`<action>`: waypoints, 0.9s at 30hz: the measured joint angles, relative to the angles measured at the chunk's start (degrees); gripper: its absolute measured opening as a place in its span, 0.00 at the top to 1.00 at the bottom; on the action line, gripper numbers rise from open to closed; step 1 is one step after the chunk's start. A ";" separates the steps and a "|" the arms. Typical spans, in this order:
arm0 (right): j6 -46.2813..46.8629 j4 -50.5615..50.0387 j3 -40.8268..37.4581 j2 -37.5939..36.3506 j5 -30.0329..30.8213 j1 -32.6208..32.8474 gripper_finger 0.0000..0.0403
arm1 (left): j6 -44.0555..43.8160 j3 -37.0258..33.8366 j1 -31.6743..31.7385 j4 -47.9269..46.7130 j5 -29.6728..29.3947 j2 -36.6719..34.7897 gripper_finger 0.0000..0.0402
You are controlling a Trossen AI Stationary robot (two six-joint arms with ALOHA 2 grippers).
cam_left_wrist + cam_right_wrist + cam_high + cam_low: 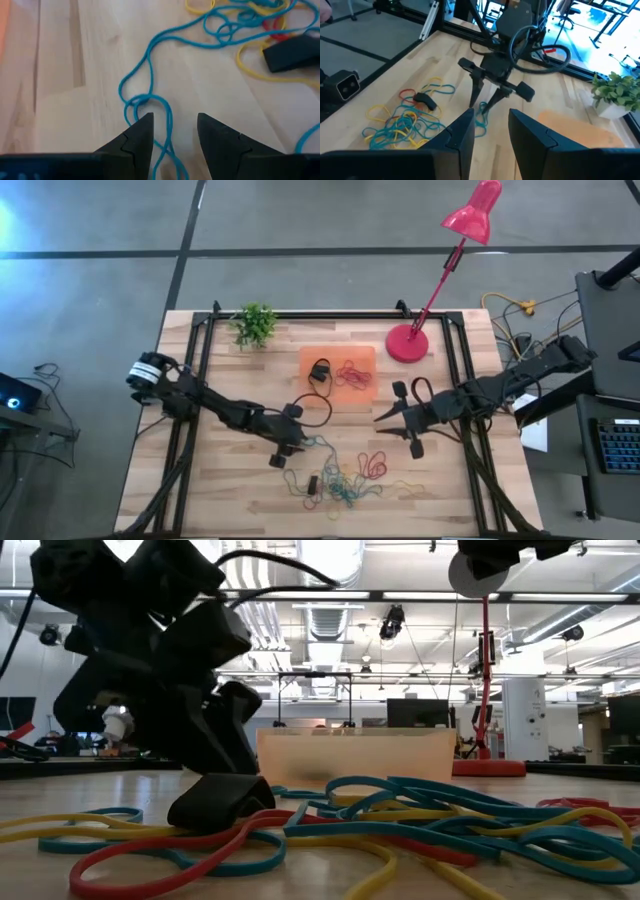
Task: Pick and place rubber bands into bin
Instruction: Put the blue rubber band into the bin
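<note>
High view shows the bin at centre with a few bands inside, the rubber bands heaped lower centre. My left gripper sits low at the heap's left edge, fingers spread around a blue band, gripping nothing; I'd close squarely, then lift straight. My right gripper hovers centre right, part-open, empty

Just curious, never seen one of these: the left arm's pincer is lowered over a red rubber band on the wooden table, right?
Not quite: the left pincer is lowered over a thin blue rubber band, not a red one, on the wooden table. The left wrist view shows it.
</note>
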 joint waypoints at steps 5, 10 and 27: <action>0.26 0.01 -0.04 0.35 0.17 0.06 0.74 | 0.00 0.88 0.07 -0.08 -0.19 1.92 0.66; 0.26 0.04 -0.07 0.39 0.15 0.06 0.74 | 0.00 0.81 0.20 0.04 -1.00 1.99 0.70; 0.85 0.08 -0.07 0.35 1.51 0.03 0.74 | 0.51 1.11 0.47 -0.40 -1.44 1.59 1.00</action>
